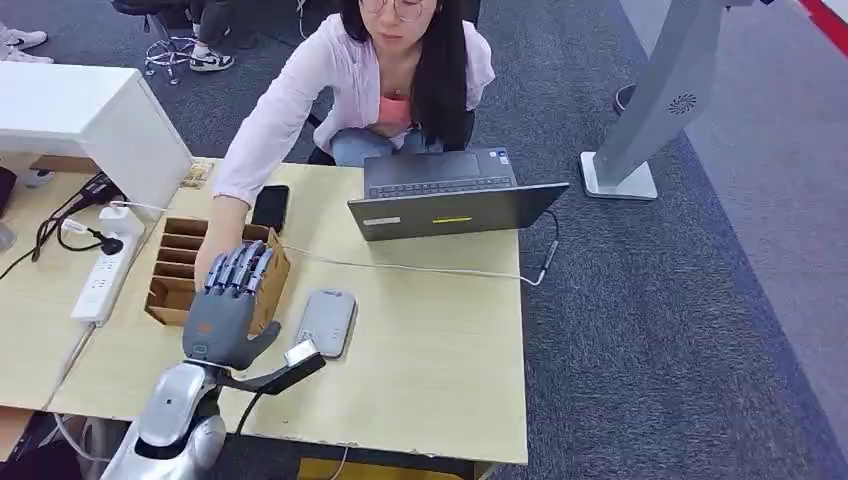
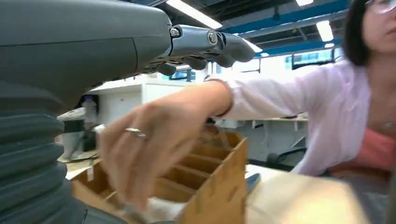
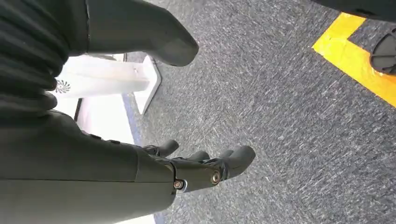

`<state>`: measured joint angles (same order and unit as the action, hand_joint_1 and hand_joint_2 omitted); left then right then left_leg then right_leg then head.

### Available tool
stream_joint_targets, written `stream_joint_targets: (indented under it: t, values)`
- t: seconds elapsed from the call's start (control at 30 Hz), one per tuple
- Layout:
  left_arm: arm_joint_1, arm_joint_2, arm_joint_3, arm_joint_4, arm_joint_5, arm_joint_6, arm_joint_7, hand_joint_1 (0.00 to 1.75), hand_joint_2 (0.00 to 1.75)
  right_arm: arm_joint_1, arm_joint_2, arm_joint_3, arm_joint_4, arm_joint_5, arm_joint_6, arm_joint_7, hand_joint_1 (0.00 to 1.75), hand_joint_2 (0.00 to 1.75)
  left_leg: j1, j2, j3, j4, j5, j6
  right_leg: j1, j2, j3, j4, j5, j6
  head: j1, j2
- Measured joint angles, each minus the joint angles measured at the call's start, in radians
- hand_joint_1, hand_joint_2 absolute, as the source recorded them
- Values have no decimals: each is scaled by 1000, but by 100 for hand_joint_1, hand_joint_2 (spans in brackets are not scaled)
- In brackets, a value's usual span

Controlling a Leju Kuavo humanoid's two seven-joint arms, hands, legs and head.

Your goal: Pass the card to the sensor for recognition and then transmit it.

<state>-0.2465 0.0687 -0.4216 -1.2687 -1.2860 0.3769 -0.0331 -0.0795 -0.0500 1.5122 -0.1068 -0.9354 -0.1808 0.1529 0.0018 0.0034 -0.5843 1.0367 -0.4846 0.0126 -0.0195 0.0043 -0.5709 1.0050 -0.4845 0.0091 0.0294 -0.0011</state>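
Left hand (image 1: 228, 305) hovers over the box (image 1: 268, 285), lower left, fingers spread, holding nothing.
A person's hand (image 2: 149, 149) digs in the slots; I can't make out the card. Likely thin, stiff, slick: pinch its edge. Right hand (image 3: 205, 168) hangs loose, holding nothing.

Landmark: slotted wooden box (image 1: 180, 268) on table (image 1: 440, 340), toward its left part. Sensor pad (image 1: 327, 322) lies just right of box, nearer robot. Phone (image 1: 270, 208) sits behind box's right corner; laptop (image 1: 445, 195) further right of that, at table's far edge. Power strip (image 1: 103, 275) just left of box; white cabinet (image 1: 85, 125) behind-left. Person's hand (image 1: 212, 255) reaches into box from behind. Left hand (image 1: 228, 305) over box's near right side, above person's hand.
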Motion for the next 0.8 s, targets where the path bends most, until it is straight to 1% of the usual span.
stream_joint_targets:
  t: [0.07, 0.13, 0.33, 0.6, 0.8]
  values:
    - [26, 21, 3, -19, 0, 0, -6, 0, 175, -1, 2, 0, 0, 0, 0, 3, 0, 175, 0, -1, -1, 0, 0, 0, 0, -1, 0, 0, 0, 0, 0, 0]
    - [43, 32, 8, -34, -3, 0, -7, 0, 175, -2, 3, 0, -1, -3, 2, 6, 0, 175, 0, -1, -1, 0, 0, 0, 0, -1, 0, 0, 0, 0, 0, 0]
    - [74, 53, 10, -74, -24, 0, -8, 0, 175, -2, 9, 0, -2, -3, 2, 12, 0, 175, 0, -1, 0, 0, 0, 0, -1, -1, 1, 0, 0, 0, 0, 0]
    - [90, 67, 12, -97, -25, 0, -8, 0, 175, -2, 11, 0, -3, 0, 2, 12, 0, 175, 0, -1, 0, 0, 0, 0, 0, -1, 1, 0, 0, 0, 0, 0]
    - [95, 69, 16, -102, -31, -1, -6, 0, 175, -3, 12, 1, -3, 1, 2, 8, 0, 175, 0, -1, 0, 0, 0, 0, 0, -1, 1, 0, 0, 0, 0, 0]
